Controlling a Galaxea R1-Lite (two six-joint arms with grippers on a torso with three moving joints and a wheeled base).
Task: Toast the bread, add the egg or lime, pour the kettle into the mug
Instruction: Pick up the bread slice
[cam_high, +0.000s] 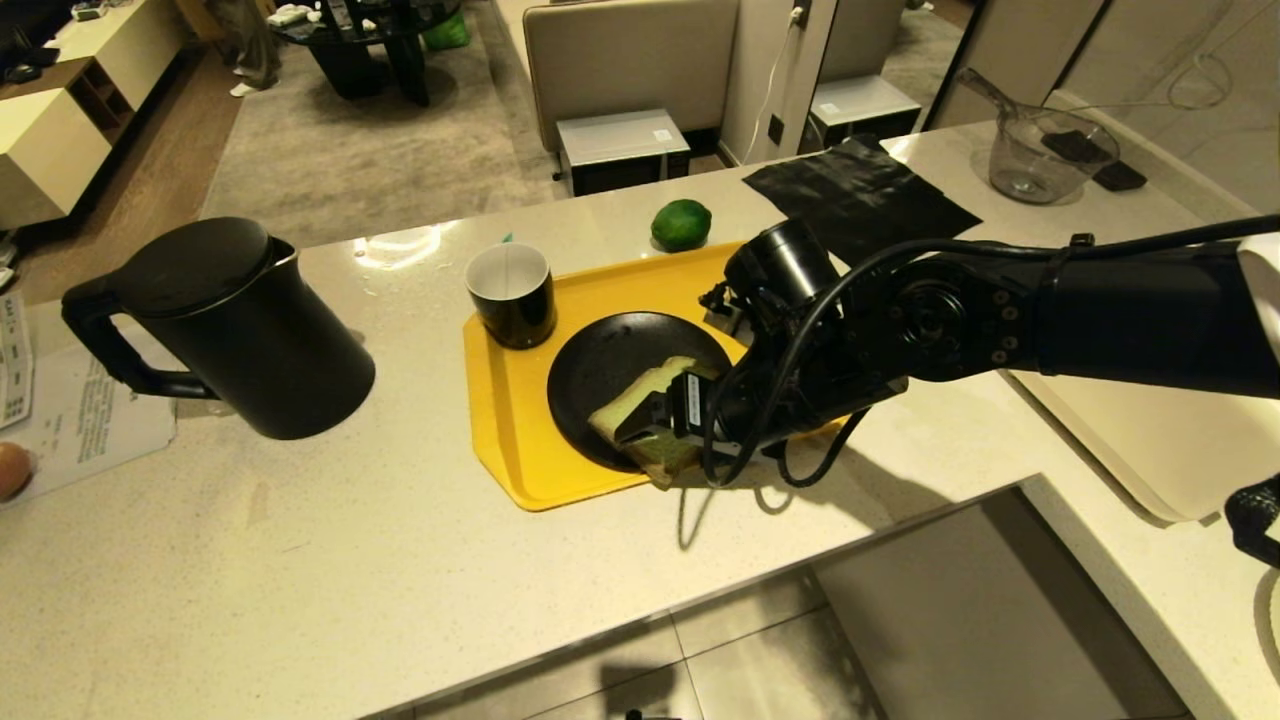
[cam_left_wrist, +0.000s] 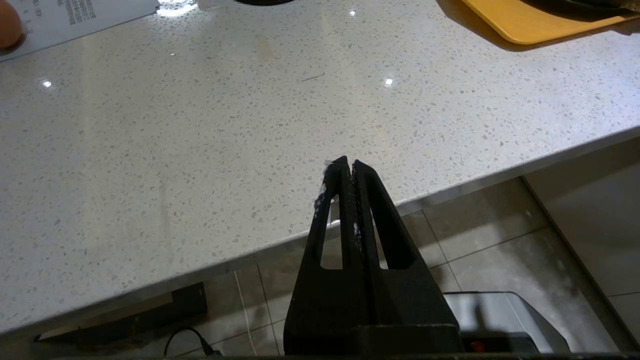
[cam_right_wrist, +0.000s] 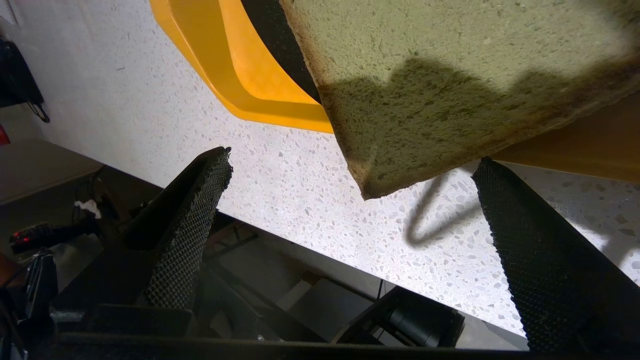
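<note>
Right pincer (cam_high: 650, 425) released, spread over bread (cam_high: 650, 395), partly hiding it; left pincer (cam_left_wrist: 347, 167) clenched, empty.

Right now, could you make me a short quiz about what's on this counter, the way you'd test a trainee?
1. True or false: the bread lies wholly inside the black plate.
2. Which stands on the yellow tray?
A. the kettle
B. the mug
C. the lime
3. Fill in: the right gripper has its jaws ____ with nothing clamped between them, at the bread's corner.

Key
1. False: one corner sticks out past the plate and the tray edge, over the counter.
2. B. The kettle and the lime sit on the counter itself.
3. Open. The left gripper is shut, parked off the counter's near edge.
</note>
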